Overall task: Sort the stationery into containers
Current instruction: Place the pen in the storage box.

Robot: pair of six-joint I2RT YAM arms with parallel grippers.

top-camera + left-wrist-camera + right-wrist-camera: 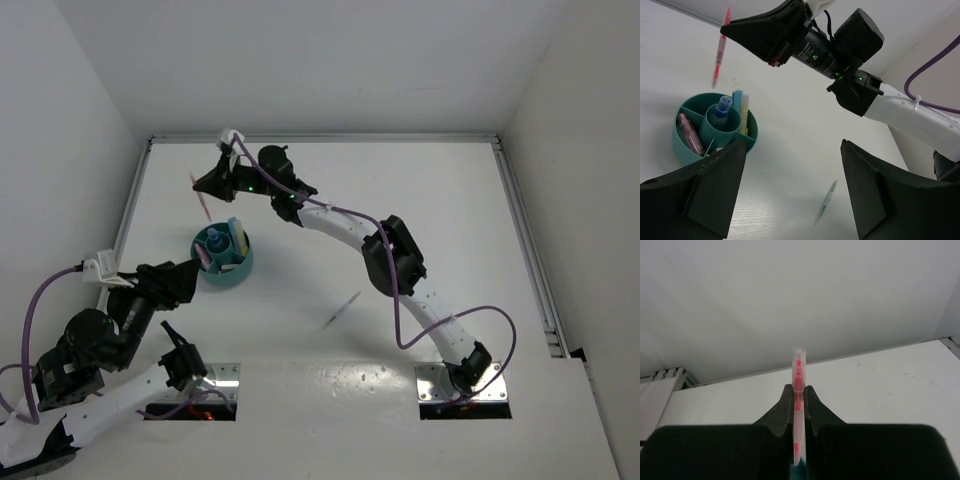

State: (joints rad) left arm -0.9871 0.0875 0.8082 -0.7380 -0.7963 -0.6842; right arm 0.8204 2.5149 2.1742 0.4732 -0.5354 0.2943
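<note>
The round teal organiser stands left of centre and holds a blue marker, light-blue and yellow sticks and a pink piece. My right gripper hangs above and behind it, shut on a thin red pen that points down. The red pen also shows in the right wrist view, pinched between the pads, and in the left wrist view. My left gripper is open and empty beside the organiser's near left side. A thin green pen lies on the table.
The green pen lies between my left fingers' line of sight, right of the organiser. The right arm arches across the middle of the table. White walls and a rail bound the table.
</note>
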